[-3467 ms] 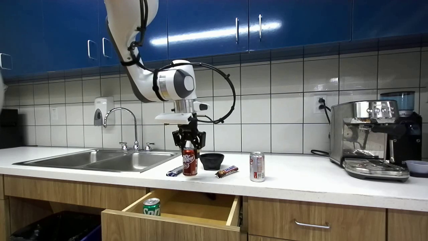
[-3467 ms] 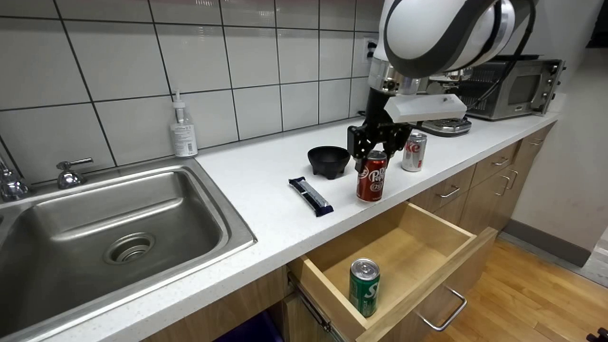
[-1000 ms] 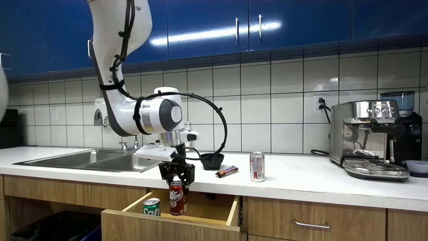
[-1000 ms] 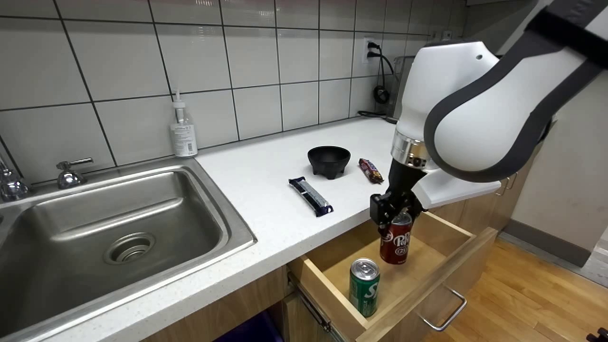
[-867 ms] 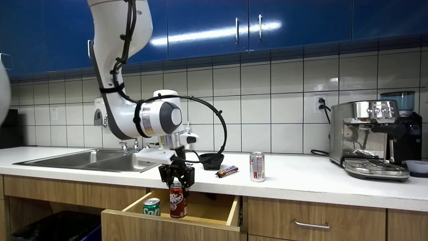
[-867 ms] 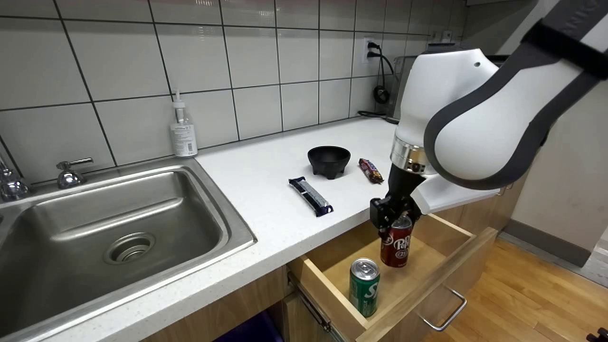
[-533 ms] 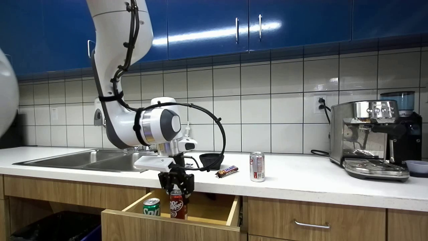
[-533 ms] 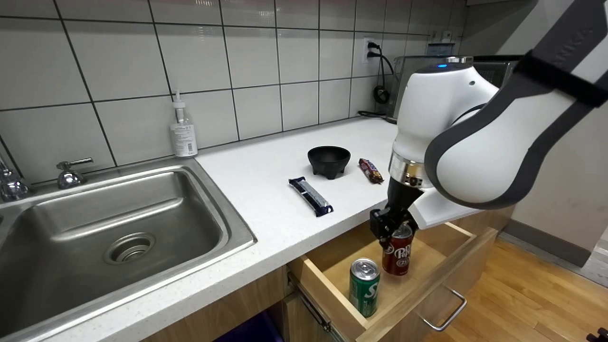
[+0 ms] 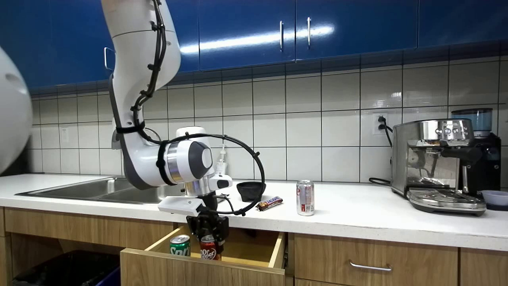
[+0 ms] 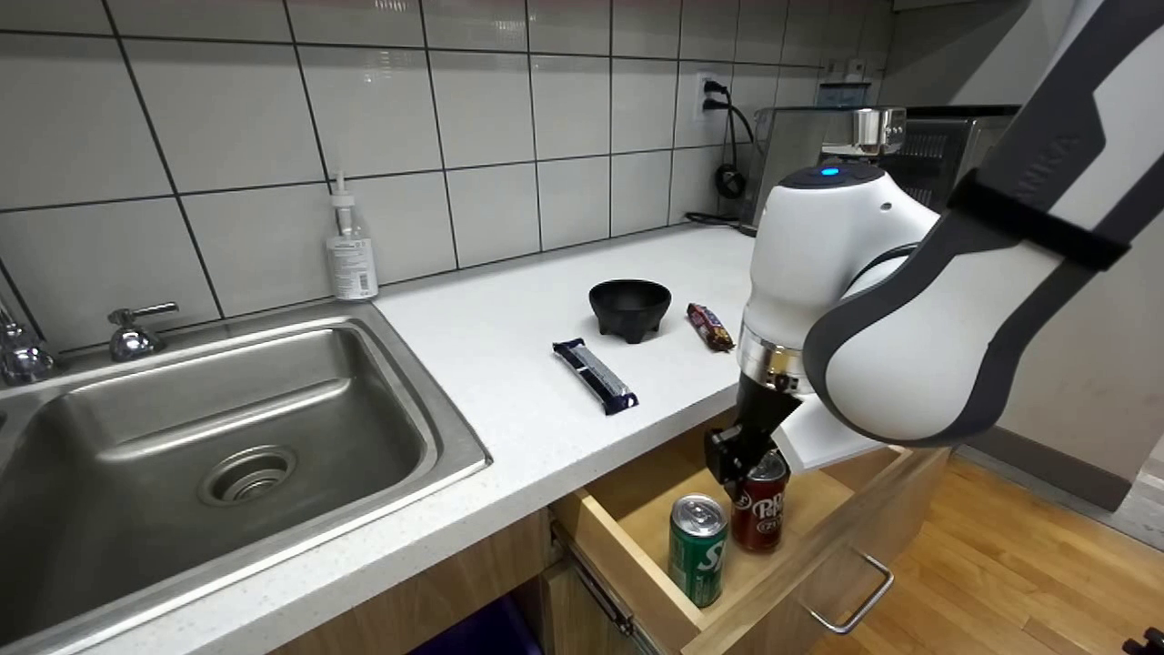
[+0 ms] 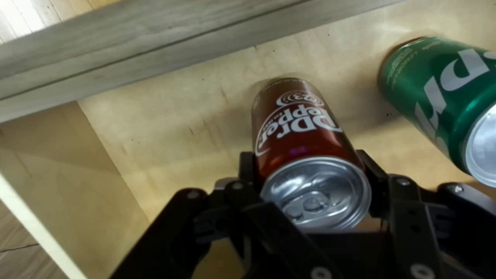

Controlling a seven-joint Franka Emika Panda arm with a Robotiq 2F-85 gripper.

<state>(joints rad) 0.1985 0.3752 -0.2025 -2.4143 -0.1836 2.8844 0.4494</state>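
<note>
In an exterior view, the drawer front (image 9: 202, 272) hides the base of the soda can (image 9: 208, 252); the wrist view shows its length and silver pull-tab top. Dark red with white lettering, it is upright inside the drawer (image 10: 627, 564), near a green can (image 10: 697, 553), the claw (image 11: 308, 169) closed around its sides.

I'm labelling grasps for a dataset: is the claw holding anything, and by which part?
The claw holds the Dr Pepper can, gripped on opposite sides of its body near the top.
</note>
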